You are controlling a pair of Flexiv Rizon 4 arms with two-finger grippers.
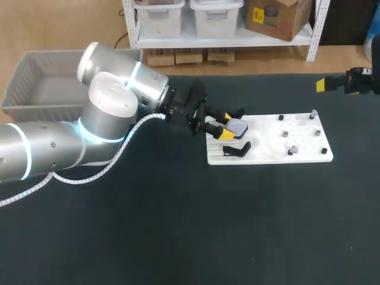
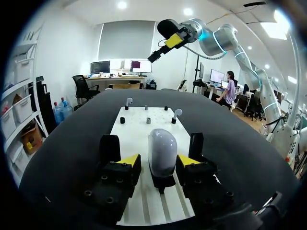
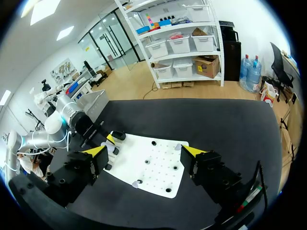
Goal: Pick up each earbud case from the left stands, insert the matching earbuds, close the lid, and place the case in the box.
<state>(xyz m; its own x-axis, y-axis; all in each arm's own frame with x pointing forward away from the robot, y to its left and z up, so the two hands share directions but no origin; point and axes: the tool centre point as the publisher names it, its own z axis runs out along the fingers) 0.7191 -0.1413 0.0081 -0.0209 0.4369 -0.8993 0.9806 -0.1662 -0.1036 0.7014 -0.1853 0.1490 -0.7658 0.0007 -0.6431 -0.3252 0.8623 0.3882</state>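
Observation:
A pale grey earbud case (image 1: 238,126) (image 2: 162,149) stands upright on a black stand at the left end of the white board (image 1: 270,155) (image 2: 139,136). My left gripper (image 1: 224,127) (image 2: 159,161) is level with it, one yellow tip on each side. A narrow gap still shows beside the case, so the gripper is open. A second black stand (image 1: 236,149) is bare. Small earbuds (image 1: 313,113) (image 2: 128,101) sit on pegs at the board's right end. My right gripper (image 1: 331,84) (image 3: 144,152) hangs wide open and holds nothing, high over the table's far right.
A grey plastic box (image 1: 37,88) stands at the table's far left, behind my left arm. Several short pegs (image 1: 285,134) dot the right half of the board. The black tabletop (image 1: 178,225) runs in front of the board.

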